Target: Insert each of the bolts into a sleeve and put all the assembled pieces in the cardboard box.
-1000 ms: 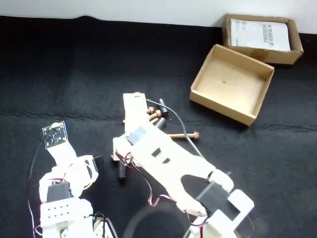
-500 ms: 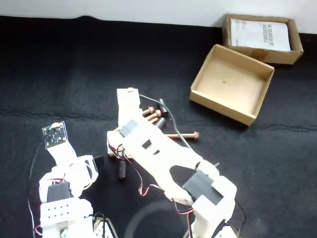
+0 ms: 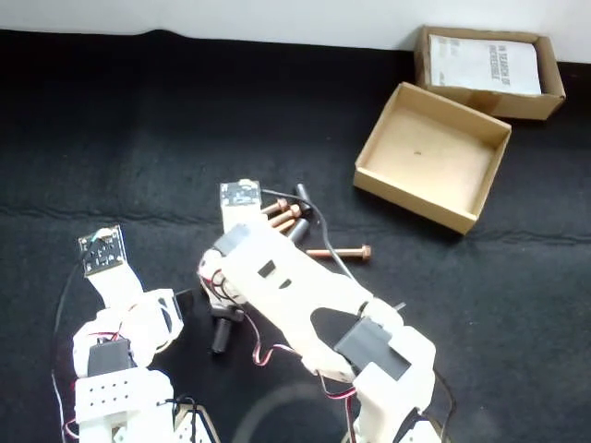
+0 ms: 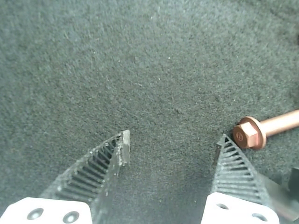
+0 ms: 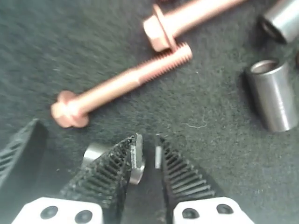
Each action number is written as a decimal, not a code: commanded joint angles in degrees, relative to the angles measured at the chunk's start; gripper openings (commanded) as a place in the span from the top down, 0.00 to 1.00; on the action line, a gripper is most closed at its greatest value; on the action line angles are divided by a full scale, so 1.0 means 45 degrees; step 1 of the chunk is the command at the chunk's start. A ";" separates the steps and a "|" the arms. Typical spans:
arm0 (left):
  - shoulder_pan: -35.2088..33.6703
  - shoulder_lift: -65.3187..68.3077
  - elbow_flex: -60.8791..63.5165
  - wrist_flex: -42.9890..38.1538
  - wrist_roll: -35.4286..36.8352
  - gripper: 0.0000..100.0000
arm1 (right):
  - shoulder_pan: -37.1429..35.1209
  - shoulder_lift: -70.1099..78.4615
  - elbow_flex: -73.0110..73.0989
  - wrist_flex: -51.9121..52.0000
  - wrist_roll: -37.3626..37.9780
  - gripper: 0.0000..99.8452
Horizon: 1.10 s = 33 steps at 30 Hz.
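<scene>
Pairing barely begun, I judged: my right gripper (image 5: 145,156) sat nearly closed against a steel sleeve (image 5: 93,153), possibly pinching it. My left gripper (image 4: 173,149) gaped beside a copper bolt (image 4: 250,134). Next came a firm grasp; the cardboard box (image 3: 429,161) sat empty at two o'clock.

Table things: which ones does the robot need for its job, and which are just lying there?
For the job: bolts, sleeves, empty cardboard box.
Just lying about: other box, with a paper sheet inside it.
</scene>
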 commanded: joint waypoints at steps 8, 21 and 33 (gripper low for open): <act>-0.0225 -0.0107 -0.0029 -0.0117 0.0098 0.71 | -0.0440 -0.0049 -0.3722 0.4288 0.1856 0.73; -0.0596 -0.0107 -0.0107 -0.0117 0.0098 0.71 | -0.1416 0.0537 -0.4230 0.7473 1.0764 0.73; 0.1534 0.0811 -0.2901 0.0176 0.3614 0.70 | 0.0147 0.1514 -0.4171 0.4640 1.1741 0.73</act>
